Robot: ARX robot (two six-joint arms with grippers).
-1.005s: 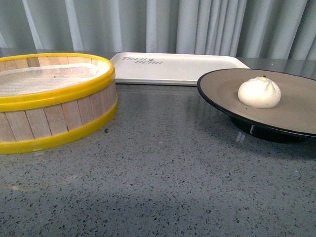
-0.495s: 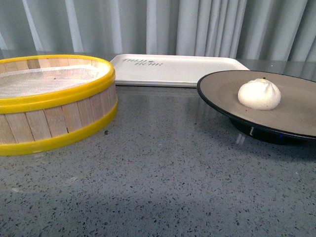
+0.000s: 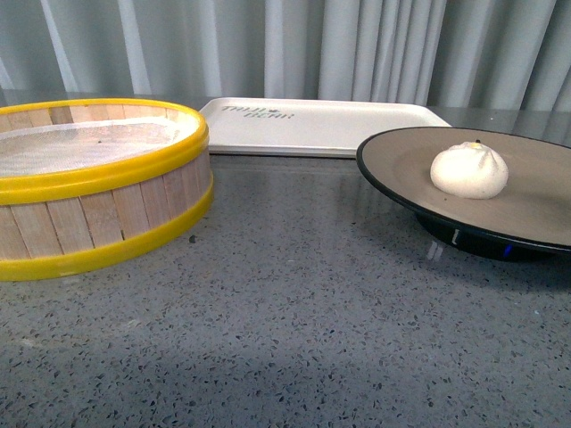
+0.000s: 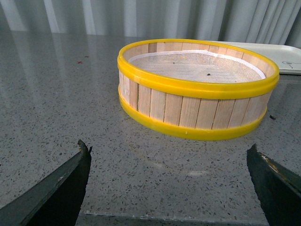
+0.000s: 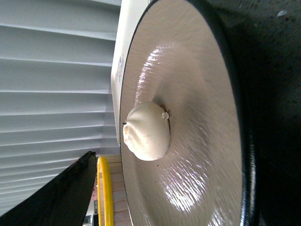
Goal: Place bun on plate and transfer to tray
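- Left gripper (image 4: 168,146): its two dark fingers stand wide apart, low over the grey speckled table (image 3: 294,330). Nothing is between them. It faces the basket from near by without touching it.
- Basket (image 3: 98,178): a round wooden steamer with yellow bands at top and bottom and a white mesh liner inside. It stands on the table at the far left of the front view.
- Tray (image 3: 321,125): off-white and flat, it lies on the table behind the gap between basket and plate, with grey lettering near its left end. Its top is bare.
- Plate (image 3: 535,209): tan inside with a black rim, it stands on its dark foot at the right, in front of the tray's right end. It is not on the tray.
- Bun (image 3: 469,169): cream-white with a pleated top, it sits upright near the middle of the plate.
- Right gripper (image 5: 70,193): only one dark finger shows, close beside the plate's rim. I cannot tell how wide the gripper is spread, or whether it touches the plate.
- Grey curtain (image 3: 357,45): it hangs behind everything.
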